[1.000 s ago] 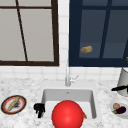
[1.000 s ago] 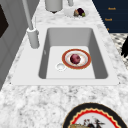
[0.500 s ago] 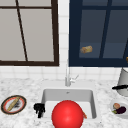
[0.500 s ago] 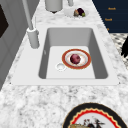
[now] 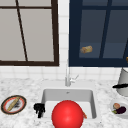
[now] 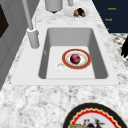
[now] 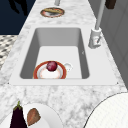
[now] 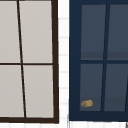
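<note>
My left hand (image 5: 39, 109) floats by the sink's (image 5: 45, 93) front left corner, fingers hanging loosely and holding nothing. In the right side view the left hand (image 7: 18, 6) hangs off the counter's front edge, and it also appears in the left side view (image 6: 124, 48). A big red ball (image 5: 67, 114) covers the front of the basin. On the basin floor lies a red-rimmed plate (image 6: 85, 63) with a dark red round fruit (image 6: 75, 58) on it, next to the drain (image 6: 60, 66).
A faucet (image 5: 67, 77) stands behind the sink. A patterned plate with a bread stick (image 5: 13, 104) sits on the left counter. At the right are a white plate with an aubergine (image 5: 119, 108) and a grey pot (image 5: 123, 80) with my black right hand in front of it. A brown roll (image 8: 87, 103) lies behind the blue cabinet's glass.
</note>
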